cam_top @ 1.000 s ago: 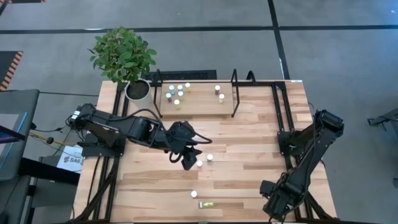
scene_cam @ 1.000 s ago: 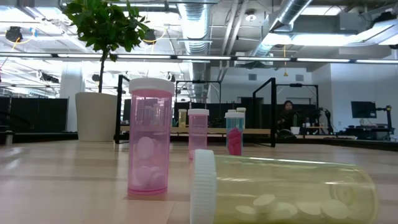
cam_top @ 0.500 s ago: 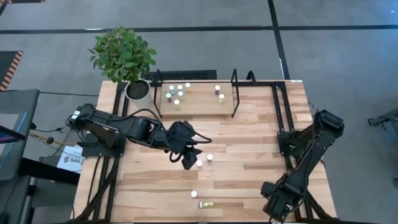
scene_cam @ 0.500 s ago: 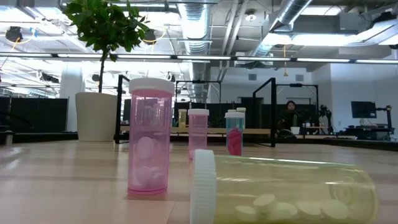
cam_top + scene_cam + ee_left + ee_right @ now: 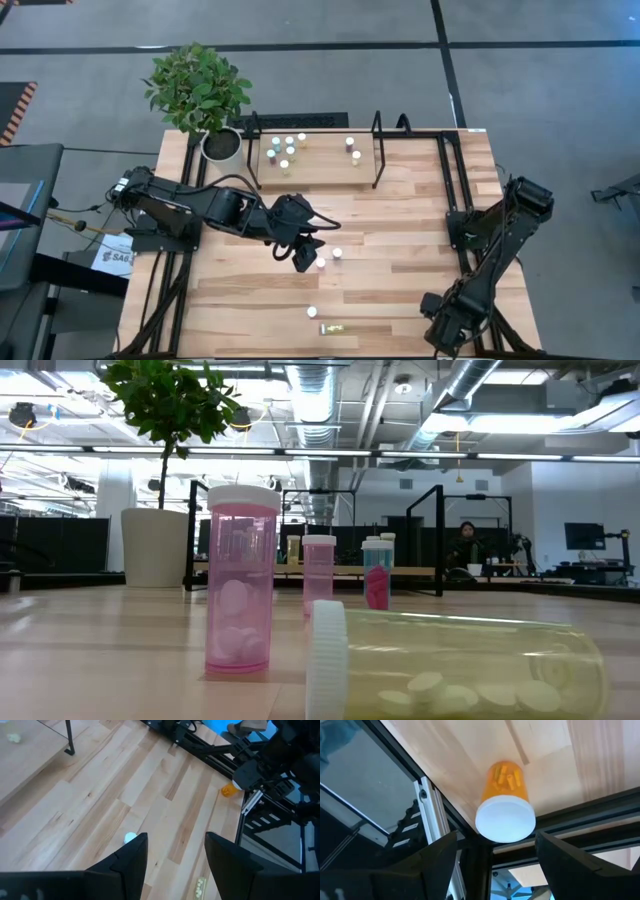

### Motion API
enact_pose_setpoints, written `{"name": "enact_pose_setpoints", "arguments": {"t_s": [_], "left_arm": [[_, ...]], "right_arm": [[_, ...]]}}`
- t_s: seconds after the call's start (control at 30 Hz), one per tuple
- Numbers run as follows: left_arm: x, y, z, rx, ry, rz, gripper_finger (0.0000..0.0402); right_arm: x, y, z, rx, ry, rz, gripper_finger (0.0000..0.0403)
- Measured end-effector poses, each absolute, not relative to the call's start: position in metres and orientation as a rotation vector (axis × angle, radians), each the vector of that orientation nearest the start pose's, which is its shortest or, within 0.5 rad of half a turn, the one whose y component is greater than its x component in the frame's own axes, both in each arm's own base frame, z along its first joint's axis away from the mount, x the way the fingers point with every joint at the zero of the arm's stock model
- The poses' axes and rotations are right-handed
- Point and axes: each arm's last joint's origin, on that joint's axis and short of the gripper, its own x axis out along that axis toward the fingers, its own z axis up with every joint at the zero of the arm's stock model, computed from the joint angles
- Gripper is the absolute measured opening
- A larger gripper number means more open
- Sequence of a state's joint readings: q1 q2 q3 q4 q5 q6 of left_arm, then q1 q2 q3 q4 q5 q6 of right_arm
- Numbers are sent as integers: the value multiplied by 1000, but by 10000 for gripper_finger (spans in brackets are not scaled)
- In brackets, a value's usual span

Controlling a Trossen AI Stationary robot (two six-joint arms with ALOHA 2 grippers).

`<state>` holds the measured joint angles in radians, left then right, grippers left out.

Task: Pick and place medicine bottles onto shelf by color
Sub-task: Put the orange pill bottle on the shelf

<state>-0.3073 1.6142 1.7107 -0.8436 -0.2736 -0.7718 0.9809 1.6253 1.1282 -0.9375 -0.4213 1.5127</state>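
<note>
The shelf (image 5: 325, 172) stands at the table's far edge with several medicine bottles (image 5: 285, 150) upright on it. Two more bottles (image 5: 321, 265) (image 5: 337, 254) stand mid-table, right beside my open left gripper (image 5: 303, 262) (image 5: 175, 852), which hovers above the boards. A pink bottle (image 5: 312, 312) (image 5: 240, 580) stands near the front, with a yellow one (image 5: 333, 328) (image 5: 450, 660) lying on its side next to it. At the near right corner my right gripper (image 5: 443, 330) (image 5: 496, 840) is open, above and short of a lying orange bottle (image 5: 505, 785), white cap toward it, without touching.
A potted plant (image 5: 200, 90) stands at the far left corner. Black frame rails (image 5: 455, 190) run along the table's right side and the edge next to the orange bottle (image 5: 227, 790). Bare boards lie between the shelf and the loose bottles.
My right gripper has sunk a little at the table's near right corner and stays open. The bottles have not moved.
</note>
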Motion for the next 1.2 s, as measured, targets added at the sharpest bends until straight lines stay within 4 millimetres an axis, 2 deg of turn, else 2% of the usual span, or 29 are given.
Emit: {"name": "enact_pose_setpoints", "arguments": {"t_s": [0.13,0.5,0.93,1.07,1.2], "left_arm": [[326,-95,386,-524,682,242,183],[326,-95,386,-528,684,238,183],[326,-95,386,-531,684,238,183],[326,-95,386,-532,684,239,183],[326,-95,386,-551,682,246,183]], "right_arm": [[152,249,209,623,1883,-194,292],[151,256,191,562,1916,-252,293],[150,255,194,589,1909,-264,292],[147,256,195,523,1948,-168,292],[144,257,196,625,2011,-299,292]]}}
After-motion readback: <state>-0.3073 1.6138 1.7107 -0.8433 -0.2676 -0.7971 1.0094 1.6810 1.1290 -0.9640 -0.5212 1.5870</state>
